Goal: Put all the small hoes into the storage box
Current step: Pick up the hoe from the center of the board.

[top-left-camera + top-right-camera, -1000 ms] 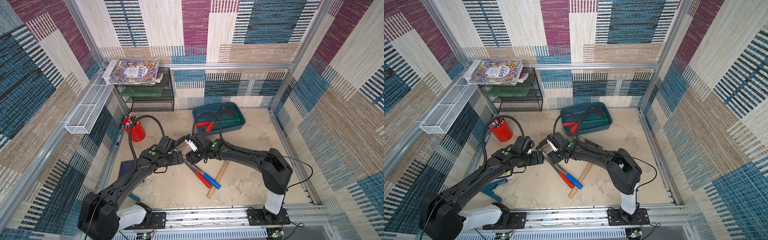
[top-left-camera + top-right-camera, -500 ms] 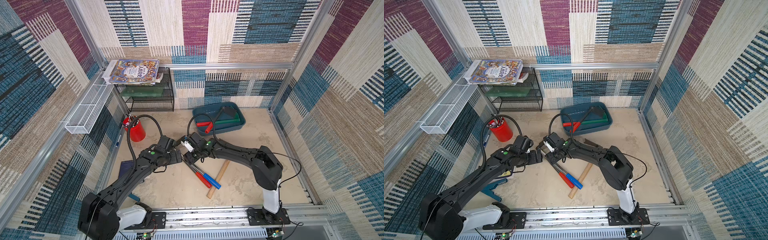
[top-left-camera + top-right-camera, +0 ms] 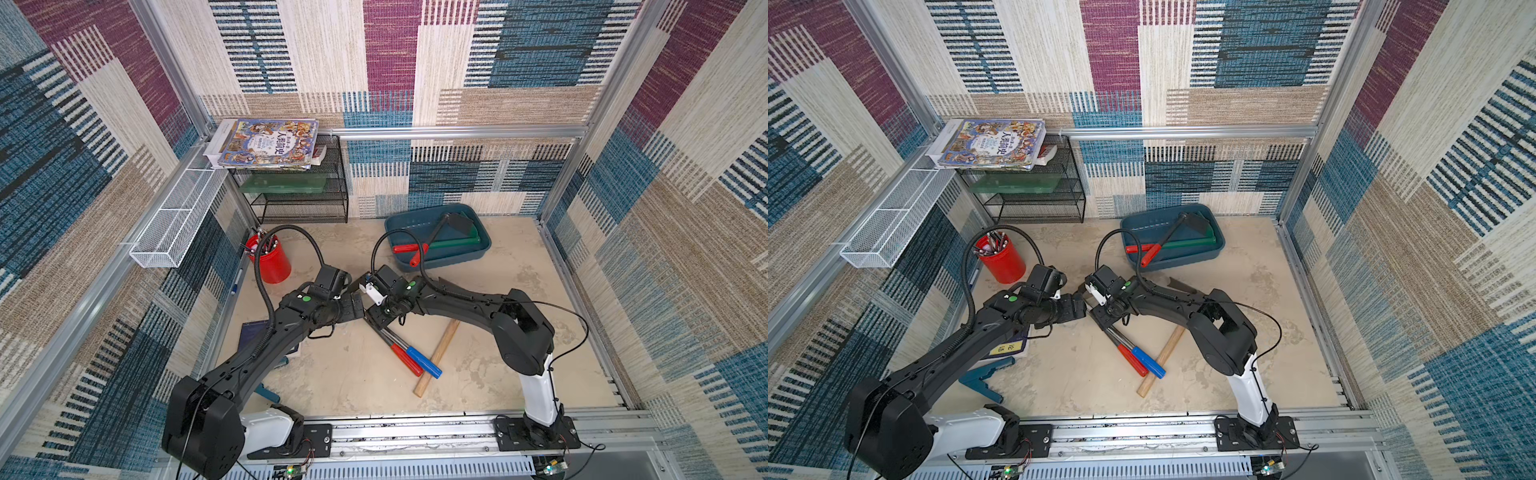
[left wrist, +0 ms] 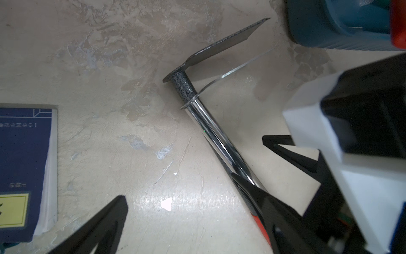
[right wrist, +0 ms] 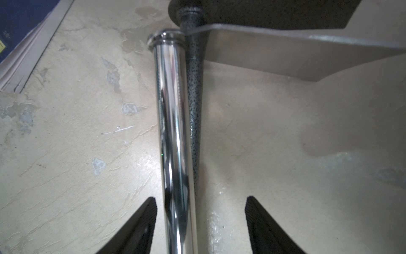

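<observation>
Two small hoes lie side by side on the floor: one has a chrome shaft (image 5: 173, 132) and a blue handle (image 3: 424, 362), the other a dark speckled shaft (image 5: 194, 99) and a red handle (image 3: 406, 360). Their blades (image 4: 222, 47) point toward the storage box (image 3: 440, 259), a teal tub at the back. My right gripper (image 5: 200, 211) is open and low, with both shafts between its fingers; neither pad touches them. In both top views my left gripper (image 3: 356, 306) (image 3: 1079, 308) stands wide open right beside it. One left finger (image 4: 270, 211) lies over the shafts.
A dark hoe with a red handle (image 3: 432, 237), a green bar and another red handle lie in the box. A wooden stick (image 3: 437, 358) rests beside the handles. A red pen cup (image 3: 271, 262), black rack (image 3: 299, 199), white mesh basket (image 3: 174, 220) and blue book (image 4: 24, 154) stand left.
My right gripper has come down a little and its jaws have narrowed. Its elbow has swung inward. The left arm has hardly moved.
</observation>
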Controlling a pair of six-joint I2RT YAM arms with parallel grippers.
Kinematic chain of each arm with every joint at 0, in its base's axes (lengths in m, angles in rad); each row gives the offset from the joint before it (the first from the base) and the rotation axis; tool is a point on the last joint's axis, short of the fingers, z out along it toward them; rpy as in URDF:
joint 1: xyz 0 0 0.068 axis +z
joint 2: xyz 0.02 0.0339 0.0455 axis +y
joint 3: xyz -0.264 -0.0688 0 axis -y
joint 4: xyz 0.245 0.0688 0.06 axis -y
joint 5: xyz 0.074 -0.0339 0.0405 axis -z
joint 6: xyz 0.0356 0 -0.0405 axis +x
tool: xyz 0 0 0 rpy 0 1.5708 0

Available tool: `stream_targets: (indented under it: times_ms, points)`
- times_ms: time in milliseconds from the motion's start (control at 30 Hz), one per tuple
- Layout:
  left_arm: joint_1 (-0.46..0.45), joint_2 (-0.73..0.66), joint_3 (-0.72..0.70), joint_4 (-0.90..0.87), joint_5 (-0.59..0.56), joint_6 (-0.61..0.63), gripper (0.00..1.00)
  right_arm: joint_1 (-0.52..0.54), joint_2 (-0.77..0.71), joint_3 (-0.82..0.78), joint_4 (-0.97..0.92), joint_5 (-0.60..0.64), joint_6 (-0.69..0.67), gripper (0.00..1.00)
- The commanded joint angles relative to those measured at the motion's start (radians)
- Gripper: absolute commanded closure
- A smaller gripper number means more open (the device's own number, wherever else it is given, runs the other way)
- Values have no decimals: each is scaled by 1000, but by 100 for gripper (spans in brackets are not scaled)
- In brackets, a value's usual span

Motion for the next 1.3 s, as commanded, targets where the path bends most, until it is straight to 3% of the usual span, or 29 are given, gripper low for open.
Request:
stream_targets:
  times_ms: [0,1267]
  points:
    - [12,-9,-7,-20,-1,18,1,-1,6,14,-1,-14,-5,34]
    - [57,-27,-50,-13,28,30,1,2,91,98,-44,-38,-15,60]
